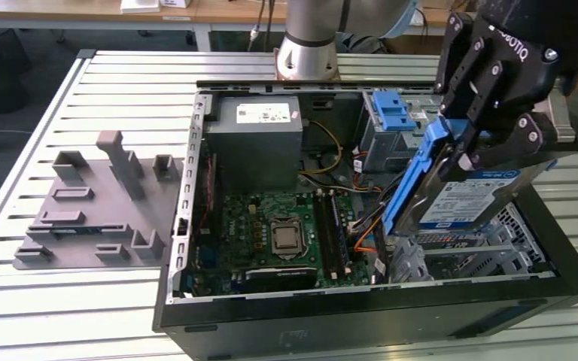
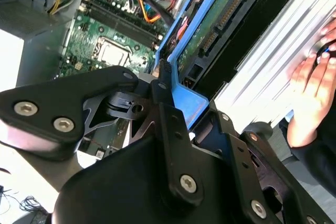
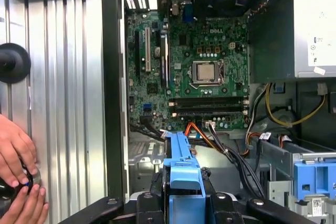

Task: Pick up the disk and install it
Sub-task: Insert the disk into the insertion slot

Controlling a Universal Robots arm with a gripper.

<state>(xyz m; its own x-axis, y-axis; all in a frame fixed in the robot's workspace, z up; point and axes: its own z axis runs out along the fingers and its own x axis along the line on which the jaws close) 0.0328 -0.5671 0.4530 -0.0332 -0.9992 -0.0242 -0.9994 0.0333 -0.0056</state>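
Exterior view, from its left to its right. A grey moulded fixture tray (image 1: 93, 207) lies on the slatted table (image 1: 28, 301), well apart from the work. Next comes the open computer case (image 1: 369, 320), lying on its side. Its motherboard (image 1: 269, 226) is exposed with the processor (image 1: 287, 237) at the middle, and the grey power supply (image 1: 259, 143) sits at the far end. Further towards the right is the drive cage (image 1: 394, 113) with its blue latch, and below it orange and black cables (image 1: 364, 229) run across the bay area. At the right end, the gripper (image 1: 482, 147) is clamped on the disk (image 1: 465, 199). It holds the disk in the air above the case's bay frame, on edge and tilted, with the label facing the camera. The blue bracket (image 1: 415, 180) runs down the side nearer the motherboard. The disk is not seated in anything yet. In the second wrist view the fingers (image 2: 168, 124) pinch the bracket end, with the loose cables close beneath. A person's hands hold a black object at the table's edge; the first wrist view shows them too (image 3: 16, 153). Likely risks: the tilt could jam the bracket against the bay rails; the disk's lower corner could snag or pinch the cables; a grip on springy plastic could let the disk slip or twist; the nearby hands are close to the arm's working space.
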